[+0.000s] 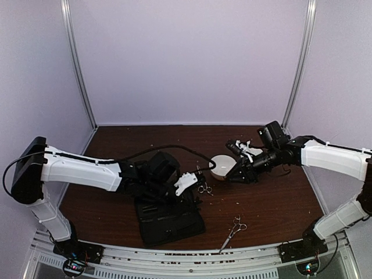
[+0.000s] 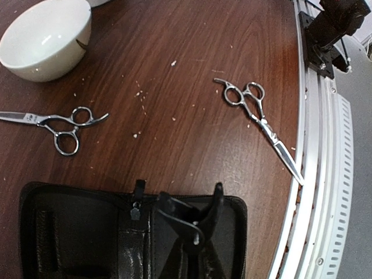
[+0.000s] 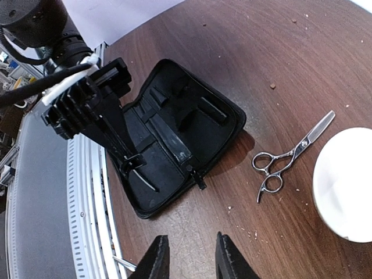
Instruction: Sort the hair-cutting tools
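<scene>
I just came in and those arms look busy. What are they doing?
Two robot arms are sorting hair-cutting tools. The left gripper is over the open black case, shut on what looks like a thin dark tool. The right gripper is open and empty, near the white bowl. One pair of scissors lies beside the bowl, another pair near the table edge.

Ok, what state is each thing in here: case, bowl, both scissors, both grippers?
white bowl: upright, looks empty.
black case: unzipped, lying open.
scissors by the white bowl: blades closed, flat on the table.
scissors near the front edge: blades closed, flat, tip at the table's edge.
left gripper: shut over the case, hold unclear.
right gripper: open, empty.
</scene>
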`<state>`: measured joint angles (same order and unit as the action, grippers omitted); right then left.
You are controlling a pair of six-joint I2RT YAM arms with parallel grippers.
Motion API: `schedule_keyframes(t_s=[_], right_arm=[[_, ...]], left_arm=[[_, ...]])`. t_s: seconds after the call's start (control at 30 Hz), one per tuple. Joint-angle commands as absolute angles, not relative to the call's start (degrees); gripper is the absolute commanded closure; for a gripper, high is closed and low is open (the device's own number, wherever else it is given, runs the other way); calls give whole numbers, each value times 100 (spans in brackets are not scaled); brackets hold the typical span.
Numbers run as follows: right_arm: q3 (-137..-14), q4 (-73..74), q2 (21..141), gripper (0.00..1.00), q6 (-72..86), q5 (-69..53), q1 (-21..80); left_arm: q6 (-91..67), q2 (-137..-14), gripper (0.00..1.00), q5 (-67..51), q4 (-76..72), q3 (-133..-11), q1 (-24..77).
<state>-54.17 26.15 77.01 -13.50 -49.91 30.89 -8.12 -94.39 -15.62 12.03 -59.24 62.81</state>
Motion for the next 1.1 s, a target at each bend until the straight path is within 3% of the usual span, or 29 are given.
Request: schedule_keyframes(t_s=[0.0,0.27,1.07], right_arm=[[-5181,2165,8111,71,-1319,-4947,3118],[-5393,2497,8780,73,-1652,-5001,3293],[-5739,3148,8757,74,-2255,-4957,3393]], left_arm=[[-878,-9740,94,-1624,875,-5898,6311],[-744,-10268,94,-1529,797,-6179,6311],[-40,-10373,96,-1041,1030,-5833,6311]])
